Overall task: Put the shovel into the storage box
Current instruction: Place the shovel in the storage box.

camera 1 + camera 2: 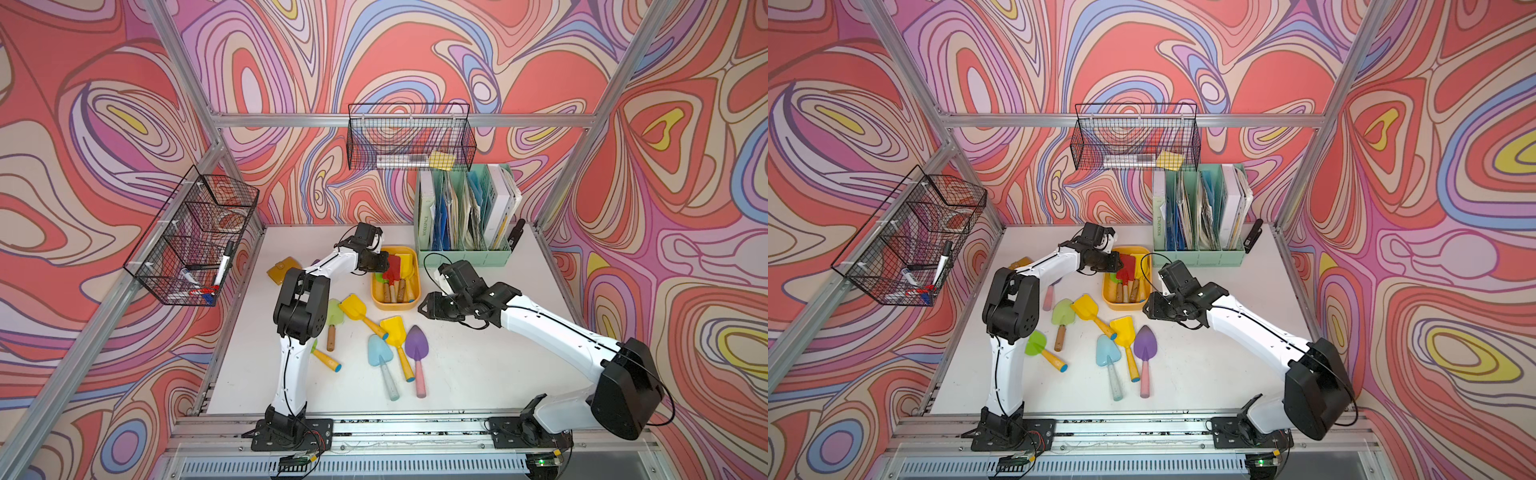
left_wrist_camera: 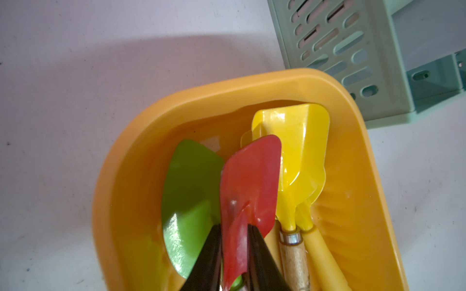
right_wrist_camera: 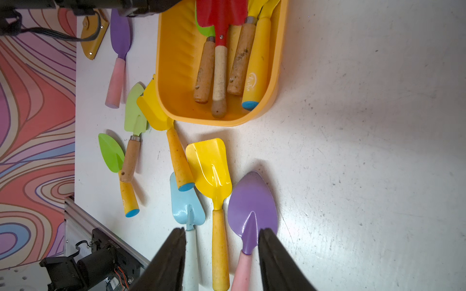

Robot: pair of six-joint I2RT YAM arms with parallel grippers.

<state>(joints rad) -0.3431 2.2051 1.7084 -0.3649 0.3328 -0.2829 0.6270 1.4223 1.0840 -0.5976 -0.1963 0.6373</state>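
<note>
1. Red glossy-bladed shovel (image 2: 249,181) with pale wooden handle: lies inside the shallow yellow-orange plastic storage box (image 2: 141,151), among other shovels (image 2: 302,156).
2. Left gripper (image 2: 234,228): fingers flank its neck; whether they grip cannot be told.
3. Right gripper (image 3: 222,230): fingers spread, empty.

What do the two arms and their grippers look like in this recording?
The left arm and the right arm match: white tubular links, bulky black joint housings, black base plates, and thin black cables along them. The left gripper and the right gripper have plain black tapered fingers.
</note>
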